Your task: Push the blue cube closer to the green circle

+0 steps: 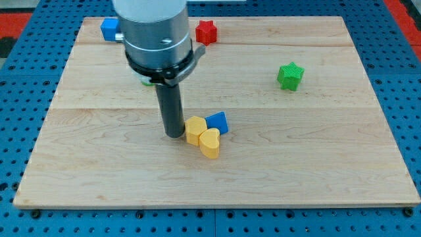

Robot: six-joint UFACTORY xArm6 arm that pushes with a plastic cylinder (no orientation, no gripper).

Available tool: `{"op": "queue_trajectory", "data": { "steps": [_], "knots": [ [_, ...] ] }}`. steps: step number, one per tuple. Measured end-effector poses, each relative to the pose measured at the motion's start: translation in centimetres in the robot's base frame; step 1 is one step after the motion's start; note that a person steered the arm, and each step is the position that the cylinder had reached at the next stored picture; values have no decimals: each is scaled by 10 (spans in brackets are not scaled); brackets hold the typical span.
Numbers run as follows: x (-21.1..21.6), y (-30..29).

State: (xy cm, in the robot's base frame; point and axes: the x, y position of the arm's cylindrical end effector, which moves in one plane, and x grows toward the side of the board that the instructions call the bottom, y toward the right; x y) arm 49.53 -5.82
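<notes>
The blue cube (110,29) sits near the board's top left corner, partly hidden by the arm's grey body. Only a thin green sliver of what seems to be the green circle (147,82) shows under the arm's lower rim, below and to the right of the cube. My tip (174,135) rests on the board near the middle, far below both, touching or nearly touching the left side of a yellow block (195,129).
A yellow heart-shaped block (210,143) and a blue wedge-like block (218,122) cluster with the yellow block right of my tip. A red star (206,31) lies at the top centre. A green star (290,76) lies at the right. The wooden board (329,164) rests on a blue pegboard.
</notes>
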Motion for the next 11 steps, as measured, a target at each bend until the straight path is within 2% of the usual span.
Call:
{"op": "queue_trajectory", "data": {
  "steps": [1,3,4,5,6,7,8,9,11],
  "knots": [
    [-56,-31],
    [-184,31],
    [-234,-33],
    [-293,-53],
    [-304,-77],
    [-304,-166],
    [-274,-182],
    [-223,-157],
    [-267,-208]
  ]
}}
